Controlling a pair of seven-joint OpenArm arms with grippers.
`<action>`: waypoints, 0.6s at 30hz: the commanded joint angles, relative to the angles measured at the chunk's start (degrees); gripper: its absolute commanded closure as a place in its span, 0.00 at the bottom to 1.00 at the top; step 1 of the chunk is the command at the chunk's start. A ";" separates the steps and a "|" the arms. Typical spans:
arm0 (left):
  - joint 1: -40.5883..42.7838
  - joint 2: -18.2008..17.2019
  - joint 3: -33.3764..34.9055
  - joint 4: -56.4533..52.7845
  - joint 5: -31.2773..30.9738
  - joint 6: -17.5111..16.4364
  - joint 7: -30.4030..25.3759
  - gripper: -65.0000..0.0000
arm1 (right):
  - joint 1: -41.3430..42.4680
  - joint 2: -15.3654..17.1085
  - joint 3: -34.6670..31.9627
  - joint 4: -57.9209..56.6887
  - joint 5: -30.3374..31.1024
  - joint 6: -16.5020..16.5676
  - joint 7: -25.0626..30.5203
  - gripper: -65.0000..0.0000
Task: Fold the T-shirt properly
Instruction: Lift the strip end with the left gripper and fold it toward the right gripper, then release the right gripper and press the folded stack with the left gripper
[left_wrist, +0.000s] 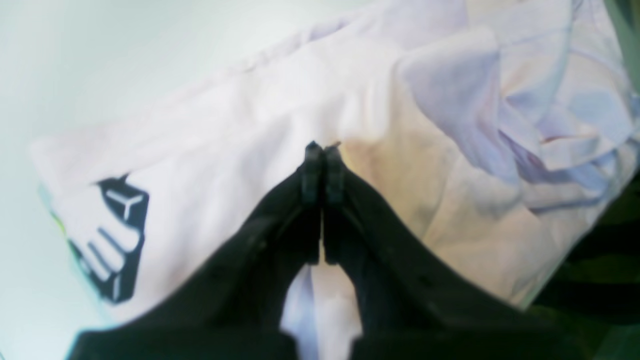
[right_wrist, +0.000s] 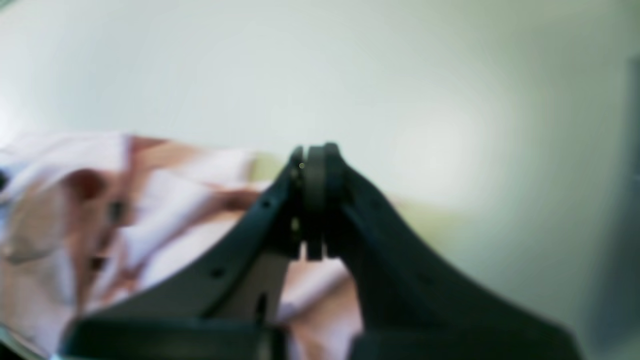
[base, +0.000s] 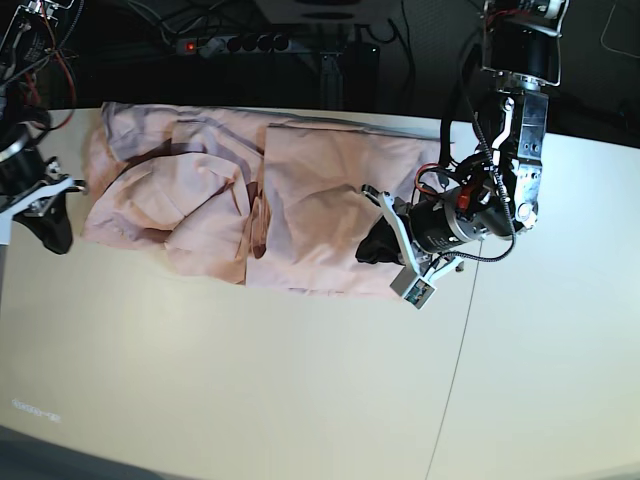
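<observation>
While my 2 arms sit at opposite ends of the cloth, this is what I see.
T-shirt (base: 300, 200): pale pink, spread crumpled across the far half of the white tabletop (base: 250, 380), partly folded, with a flatter panel toward my left arm and bunched folds toward my right arm.
Lettering: a patch of black print (left_wrist: 117, 240) shows near one edge of the T-shirt in my left wrist view.
Left claw (left_wrist: 322, 150): jaws pressed together, tips well above the T-shirt; I cannot tell whether any cloth is pinched between them.
Right claw (right_wrist: 315, 152): jaws together, nothing visible between them, hovering over bare tabletop with the T-shirt's rumpled edge just beside it.
Right arm in base view: its claw (base: 55, 232) sits just off the T-shirt's end, near the tabletop's edge.
</observation>
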 joint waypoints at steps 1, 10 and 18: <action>-0.20 -0.76 -0.13 0.92 -1.70 0.26 -1.01 1.00 | -0.20 2.21 2.25 0.96 1.31 3.89 0.39 1.00; 2.08 -2.27 -0.13 0.92 -2.05 0.24 -0.90 1.00 | -4.63 10.32 6.08 -11.52 2.25 3.67 0.13 0.46; 2.32 -2.43 -0.13 0.92 -2.05 0.24 -0.59 1.00 | -3.80 13.35 -0.70 -27.04 8.90 4.11 -1.79 0.31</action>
